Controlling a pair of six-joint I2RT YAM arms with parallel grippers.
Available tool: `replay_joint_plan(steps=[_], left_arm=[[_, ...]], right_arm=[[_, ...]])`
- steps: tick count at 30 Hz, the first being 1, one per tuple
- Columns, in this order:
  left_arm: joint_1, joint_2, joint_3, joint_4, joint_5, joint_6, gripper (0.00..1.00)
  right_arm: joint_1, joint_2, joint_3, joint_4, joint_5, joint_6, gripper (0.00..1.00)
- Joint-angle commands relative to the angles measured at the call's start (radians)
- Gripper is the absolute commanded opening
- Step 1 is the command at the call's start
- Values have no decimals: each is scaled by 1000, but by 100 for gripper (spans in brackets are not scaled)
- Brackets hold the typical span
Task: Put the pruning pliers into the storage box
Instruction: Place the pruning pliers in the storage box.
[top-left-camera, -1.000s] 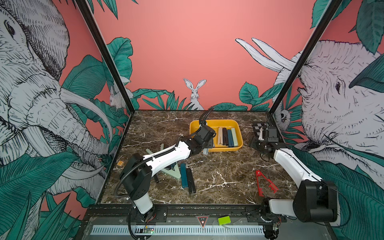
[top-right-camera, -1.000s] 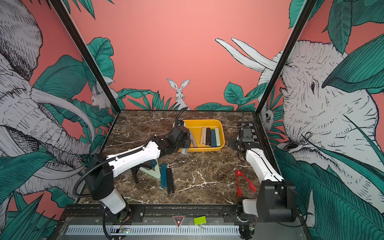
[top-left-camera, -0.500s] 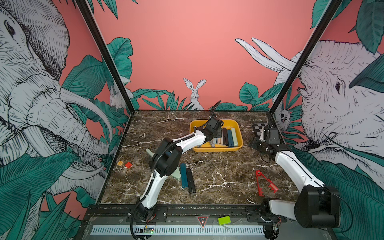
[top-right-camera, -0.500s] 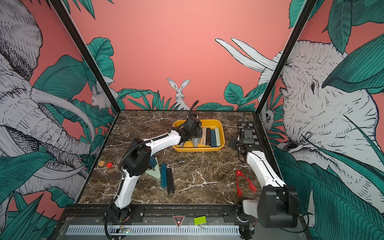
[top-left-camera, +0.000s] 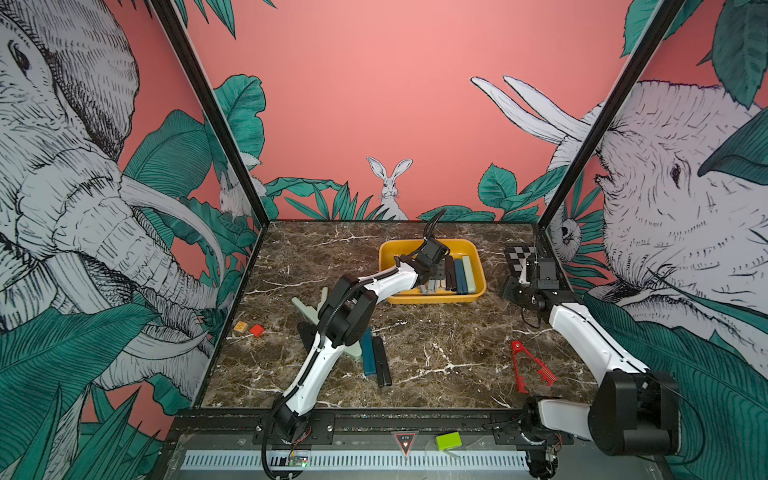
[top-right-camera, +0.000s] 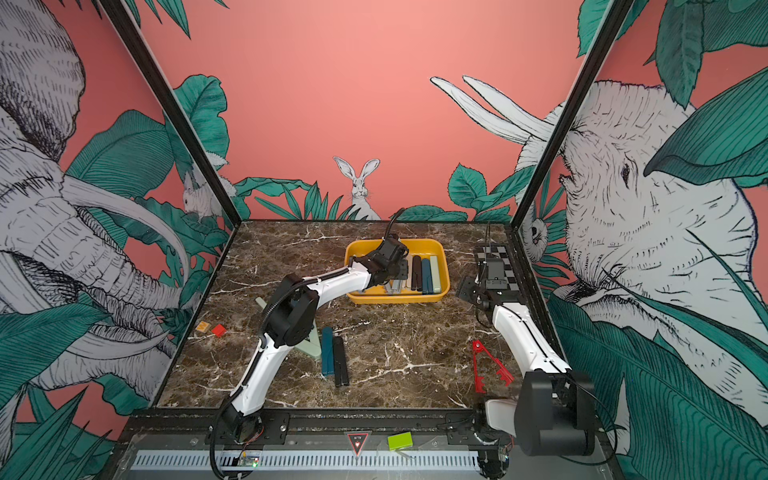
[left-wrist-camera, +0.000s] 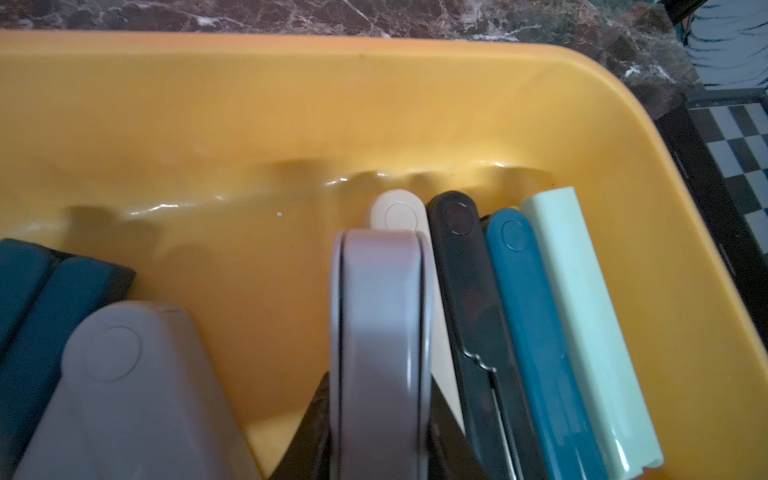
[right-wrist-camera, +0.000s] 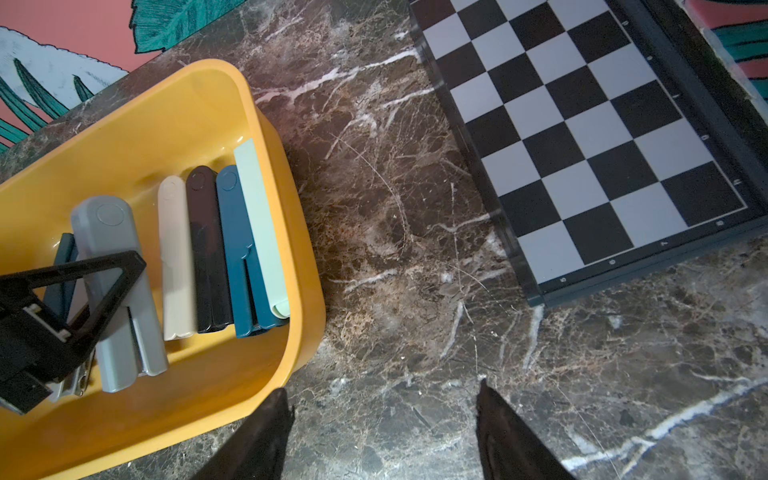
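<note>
While the left gripper (left-wrist-camera: 380, 419) pinches grey pliers (left-wrist-camera: 380, 316) on edge inside the box (left-wrist-camera: 291, 104), just beside the beige pair (left-wrist-camera: 399, 216), likely to extend that row, the right gripper (right-wrist-camera: 382, 415) hangs spread and empty over marble (right-wrist-camera: 415, 249) nearby.

pliers (top-left-camera: 459, 275) in box (top-left-camera: 432, 300), board (top-left-camera: 520, 254) right of box

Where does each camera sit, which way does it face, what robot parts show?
Top views: high in front, looking down at the table; left arm, right arm show.
Left wrist: faces into the storage box; left hand shut on grey pliers.
Right wrist: faces down between box and chequered board; right hand open.
Shared by both wrists: mint pliers.
</note>
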Motion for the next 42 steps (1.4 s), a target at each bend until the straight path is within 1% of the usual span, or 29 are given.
replay_joint_plan(steps=[1, 8, 16, 21, 26, 31, 34, 37, 39, 42], left_arm=[[11, -27, 12, -16, -37, -2, 10], [24, -57, -41, -1, -58, -7, 10], [35, -13, -9, -31, -58, -9, 10], [35, 50, 85, -57, -34, -5, 11], [34, 124, 192, -95, -8, -29, 12], [34, 150, 228, -131, -17, -38, 14], [35, 154, 230, -137, -17, -39, 18], [35, 171, 256, -150, 2, -43, 24], [35, 183, 279, -166, 14, -47, 31], [34, 189, 297, -184, 21, -44, 35]], right_arm=[[-10, -22, -5, -9, 10, -20, 69], [-14, -5, -7, -5, -4, -19, 69], [-17, -2, 13, -18, 1, -27, 69], [-20, -3, 12, -22, 2, -30, 69], [-21, -7, 13, -30, 1, -35, 69], [-27, -11, 10, -39, 1, -42, 69], [-31, -15, 4, -32, -4, -38, 70], [-32, -11, 0, -26, -9, -33, 70], [-33, -8, 1, -25, -13, -32, 70], [-32, -12, 0, -27, -12, -32, 70]])
